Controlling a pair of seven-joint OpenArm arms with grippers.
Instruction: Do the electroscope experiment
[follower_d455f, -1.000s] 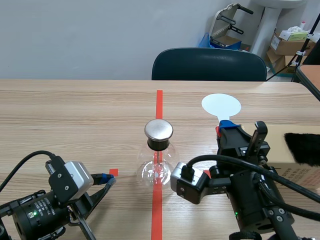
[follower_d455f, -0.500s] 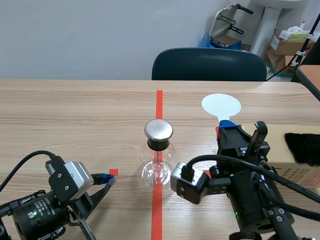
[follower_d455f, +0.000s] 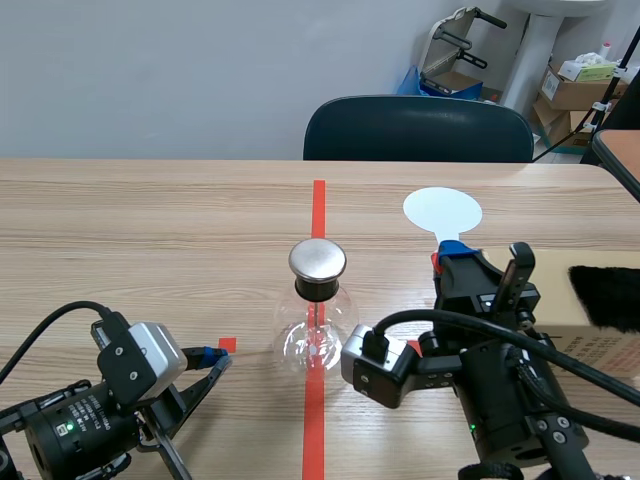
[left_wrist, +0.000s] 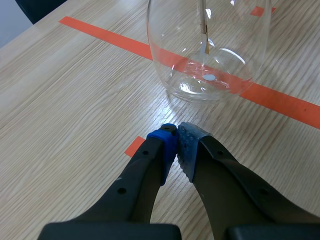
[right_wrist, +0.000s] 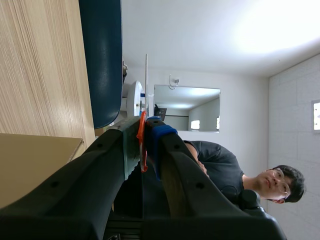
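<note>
Dark blue chair (follower_d455f: 418, 128) behind pale wood-grain counter (follower_d455f: 150, 210); left pincer (left_wrist: 177, 131) closed, empty; right pincer (right_wrist: 144, 127) clamps orange-handled white disc (follower_d455f: 442, 211).

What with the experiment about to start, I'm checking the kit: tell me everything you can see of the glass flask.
The glass flask is a clear, round bulb with a black collar at its neck, capped by a shiny metal disc. A thin rod hangs down its middle. It stands upright on the table, on the orange-red tape line. Only the table touches it: the shut left tool sits just short of it, and the right tool, shut on a white paddle, is apart.
</note>
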